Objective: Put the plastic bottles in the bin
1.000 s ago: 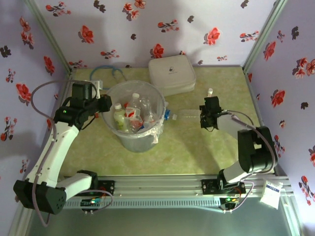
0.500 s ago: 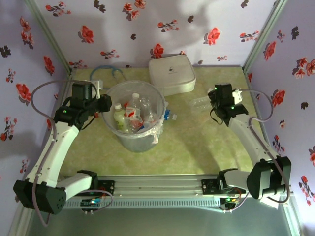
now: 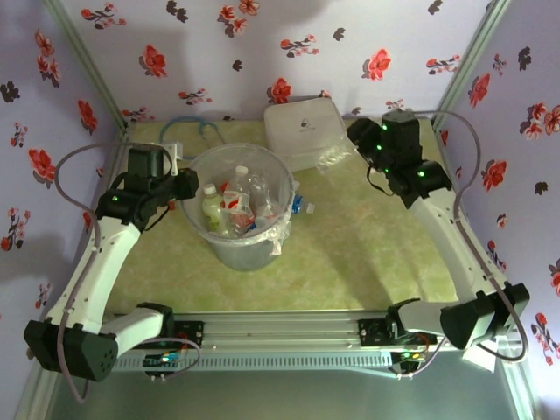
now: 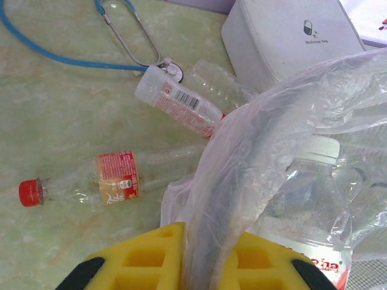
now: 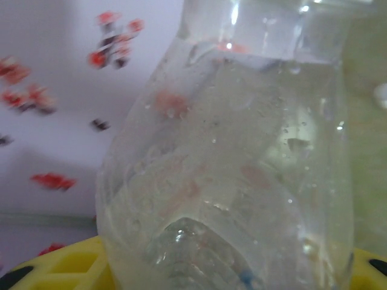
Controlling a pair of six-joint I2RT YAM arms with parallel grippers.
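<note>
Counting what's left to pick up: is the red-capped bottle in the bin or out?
Out. The red-capped bottle lies on its side on the table, just outside the bagged rim of the bin.

You face staged robot test cell, not real room. Floral-print walls [image 3: 262, 52] framed by bare aluminium frame posts [image 3: 465, 66]. Green marbled tabletop [image 3: 350, 262] ends at slotted metal rail [image 3: 280, 332] carrying both arm bases. Props set out for you: blue stethoscope [image 4: 171, 68], white box [image 3: 304, 127] with pill icon, bag-lined bin [image 3: 241, 254].
</note>
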